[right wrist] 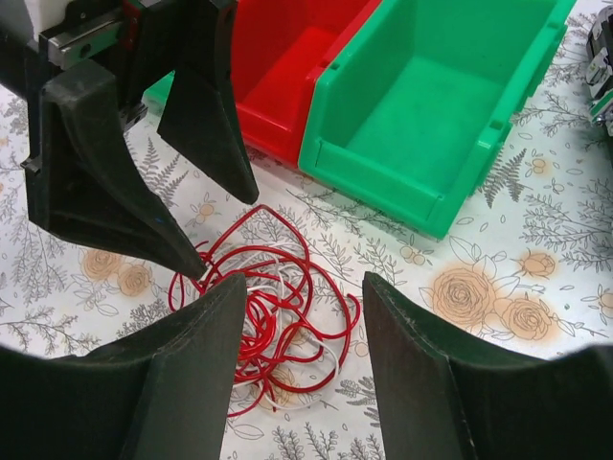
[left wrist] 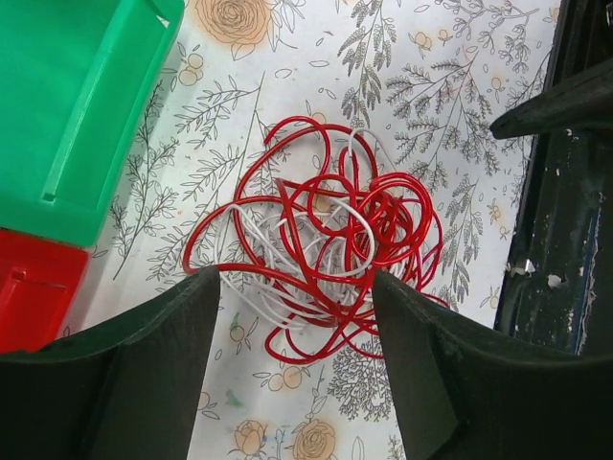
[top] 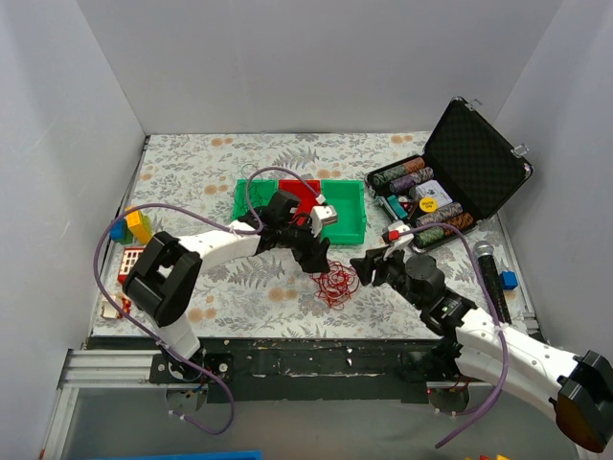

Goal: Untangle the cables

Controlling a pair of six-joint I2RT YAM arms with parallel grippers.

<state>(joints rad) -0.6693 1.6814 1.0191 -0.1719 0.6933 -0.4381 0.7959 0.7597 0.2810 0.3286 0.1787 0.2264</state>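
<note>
Approach step: the left gripper point(left wrist: 295, 287) and right gripper point(right wrist: 305, 287) hovered, jaws released, over the cables point(left wrist: 326, 230). Next, each needed to pinch a separate strand.

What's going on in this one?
Both arms are at the cables, a red-and-white clump lying on the table just in front of the bins. The left gripper and right gripper are both open and hang close over the clump from opposite sides. Neither has closed on a wire. The clump is not yet untangled.
</note>
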